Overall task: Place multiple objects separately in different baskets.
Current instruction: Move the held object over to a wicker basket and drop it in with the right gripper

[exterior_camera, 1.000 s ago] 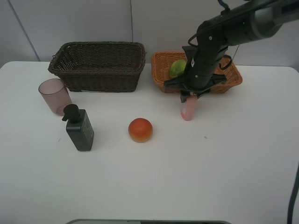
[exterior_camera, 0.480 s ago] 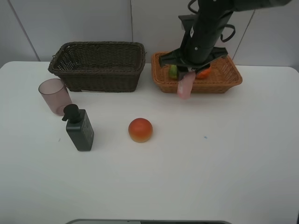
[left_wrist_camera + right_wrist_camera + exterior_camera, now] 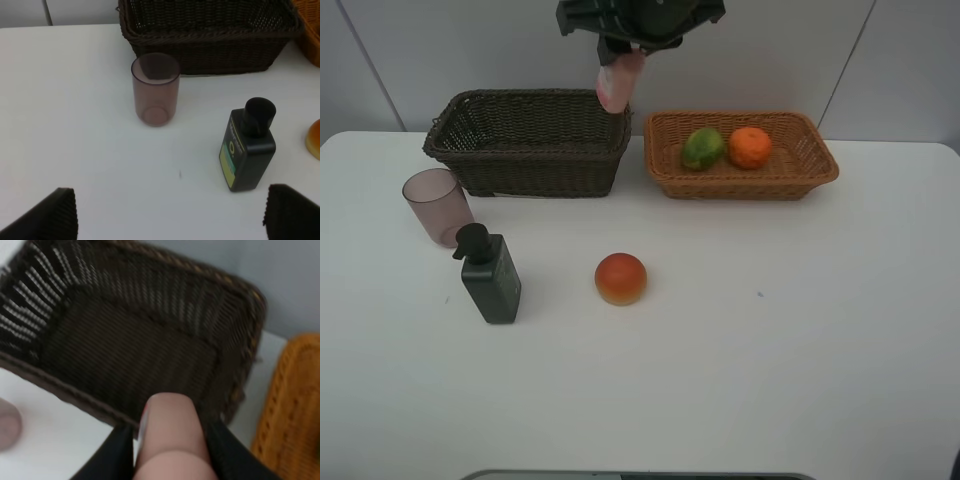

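My right gripper (image 3: 626,50) is shut on the pink bottle (image 3: 618,80) and holds it in the air above the right end of the dark brown basket (image 3: 530,140). The right wrist view looks down past the pink bottle (image 3: 170,435) into the dark basket (image 3: 130,350). The green fruit (image 3: 702,148) and the orange (image 3: 750,146) lie in the tan basket (image 3: 740,155). On the table stand the mauve cup (image 3: 437,206), the black pump bottle (image 3: 488,274) and the red-yellow fruit (image 3: 620,278). My left gripper (image 3: 170,215) is open above the table, near the cup (image 3: 155,89) and pump bottle (image 3: 247,145).
A white wall rises right behind both baskets. The tan basket's edge (image 3: 290,410) shows beside the dark one in the right wrist view. The white table (image 3: 770,360) stretches out in front of the objects.
My right gripper has lifted the pink bottle off the table in front of the tan basket and carried it up and left, to above the dark brown basket. The left arm has not moved.
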Controlling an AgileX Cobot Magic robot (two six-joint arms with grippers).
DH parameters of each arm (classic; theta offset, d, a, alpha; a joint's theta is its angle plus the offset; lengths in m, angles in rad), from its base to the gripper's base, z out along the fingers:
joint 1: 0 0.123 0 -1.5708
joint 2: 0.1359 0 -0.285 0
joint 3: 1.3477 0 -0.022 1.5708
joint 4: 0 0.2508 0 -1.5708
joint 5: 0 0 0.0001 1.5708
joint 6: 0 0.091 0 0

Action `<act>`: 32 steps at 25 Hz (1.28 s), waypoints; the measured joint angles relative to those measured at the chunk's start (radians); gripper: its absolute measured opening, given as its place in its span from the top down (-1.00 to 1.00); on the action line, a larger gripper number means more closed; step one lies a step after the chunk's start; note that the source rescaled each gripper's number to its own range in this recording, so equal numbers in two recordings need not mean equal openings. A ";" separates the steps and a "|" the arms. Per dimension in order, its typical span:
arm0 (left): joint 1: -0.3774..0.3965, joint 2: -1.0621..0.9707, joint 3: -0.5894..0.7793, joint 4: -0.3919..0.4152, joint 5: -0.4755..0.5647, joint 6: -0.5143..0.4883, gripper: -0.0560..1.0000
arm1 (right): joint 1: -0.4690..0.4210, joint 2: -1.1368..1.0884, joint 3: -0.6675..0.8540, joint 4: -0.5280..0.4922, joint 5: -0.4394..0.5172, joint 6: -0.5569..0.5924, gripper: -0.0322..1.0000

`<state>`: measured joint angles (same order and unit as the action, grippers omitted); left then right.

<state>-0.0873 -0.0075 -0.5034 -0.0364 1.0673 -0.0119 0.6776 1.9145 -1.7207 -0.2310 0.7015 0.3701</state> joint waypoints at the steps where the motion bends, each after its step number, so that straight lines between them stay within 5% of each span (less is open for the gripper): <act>1: 0.000 0.000 0.000 0.000 0.000 0.000 -0.93 | 0.006 0.004 0.000 0.004 -0.045 0.000 0.94; 7: 0.000 0.000 0.000 0.000 0.000 0.000 -0.93 | 0.023 0.072 -0.003 0.032 -0.305 0.000 0.94; 12: 0.000 0.000 0.000 0.000 0.000 0.000 -0.93 | 0.023 0.153 -0.004 0.049 -0.405 0.000 0.94; 32: 0.000 0.000 0.000 0.000 0.000 0.000 -0.93 | -0.020 0.410 -0.123 -0.011 -0.513 0.000 0.94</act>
<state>-0.0873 -0.0075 -0.5034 -0.0364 1.0673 -0.0119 0.6581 2.3244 -1.8439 -0.2424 0.1890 0.3701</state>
